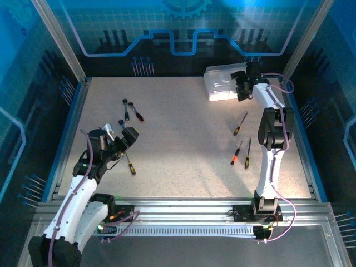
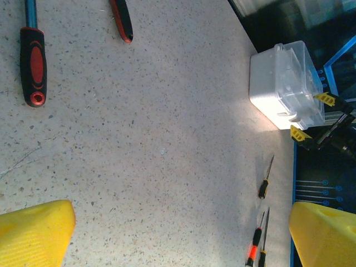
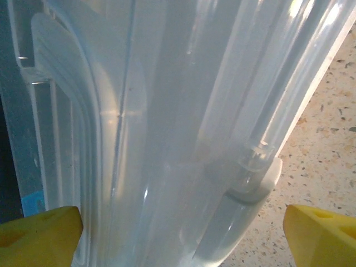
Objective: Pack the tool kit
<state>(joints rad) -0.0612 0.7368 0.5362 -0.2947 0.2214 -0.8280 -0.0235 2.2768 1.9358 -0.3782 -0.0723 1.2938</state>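
The translucent clear case (image 1: 222, 83) lies at the back right of the table, lid down. My right gripper (image 1: 242, 88) is at its right end, open; in the right wrist view the case (image 3: 167, 122) sits between the two wide-apart yellow fingers (image 3: 39, 236), with its hinge knuckle (image 3: 253, 167) close to the right one. Three screwdrivers lie right of centre: a black-yellow one (image 1: 240, 123), a black-orange one (image 1: 236, 153) and a dark one (image 1: 247, 153). My left gripper (image 1: 128, 137) hovers open over bare table (image 2: 178, 239), near black-red ratchet wrenches and a yellow-tipped one (image 1: 130, 164).
A raised aluminium rail (image 1: 183, 208) runs along the near edge and blue frame walls close the other sides. In the left wrist view a black-red handle (image 2: 32, 67) lies at the upper left, and the case (image 2: 283, 83) sits far right by the table edge.
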